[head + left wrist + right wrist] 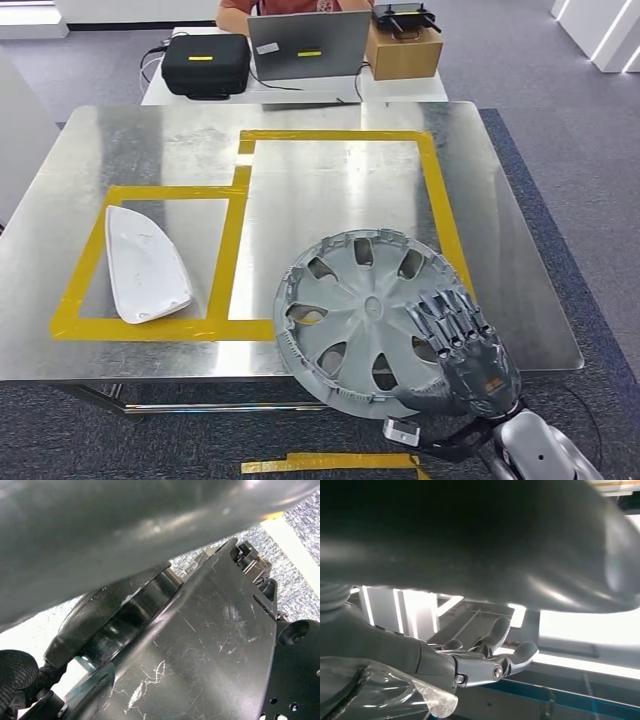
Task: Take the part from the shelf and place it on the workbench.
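We have the part, a grey wheel cover (pixel 361 318), under our right hand (pixel 464 355), fingers (pixel 445 318) laid over its face near the rim and the thumb showing over the rim, so we judge it not gripped. The wheel cover sits tilted over the near edge of the worktop (pixel 317 170), towards the near right corner, partly overhanging the edge and crossing the yellow tape outline (pixel 441 200) of the larger marked bay. Whether its far rim already touches the metal we cannot tell. We judge the placing step to be in hand: the part already rests on the worktop. The next move calls for moving it further in from the near edge, levelling it inside the bay, then drawing the hand away. A white curved panel (pixel 143 265) lies in the smaller bay by the left edge. Our left hand's state we cannot tell
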### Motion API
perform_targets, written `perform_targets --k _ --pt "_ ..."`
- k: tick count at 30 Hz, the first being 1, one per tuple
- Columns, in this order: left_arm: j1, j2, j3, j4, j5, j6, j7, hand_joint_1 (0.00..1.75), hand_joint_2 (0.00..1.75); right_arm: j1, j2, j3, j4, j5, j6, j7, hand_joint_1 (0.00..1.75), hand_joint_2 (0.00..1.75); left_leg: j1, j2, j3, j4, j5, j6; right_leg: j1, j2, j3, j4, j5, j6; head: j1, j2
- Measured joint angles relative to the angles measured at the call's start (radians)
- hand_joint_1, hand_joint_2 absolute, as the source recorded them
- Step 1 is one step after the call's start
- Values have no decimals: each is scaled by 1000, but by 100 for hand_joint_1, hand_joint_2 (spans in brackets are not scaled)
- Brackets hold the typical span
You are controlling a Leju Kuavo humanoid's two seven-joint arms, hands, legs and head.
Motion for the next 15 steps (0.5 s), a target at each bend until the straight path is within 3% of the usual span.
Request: perform_targets --k 6,15 --pt "1 0 0 0 4 -2 1 0 0 17 52 -67 -20 0 0 -95 0 0 0 0 0 0 0 0 0 0 0 0 0 0 0 0" --pt "1 1 1 0 6 -2 3 0 0 25 91 -104 -33 0 0 -134 0 0 -2 0 -1 3 -1 1 -2 0 0 -1 1 2 0 0"
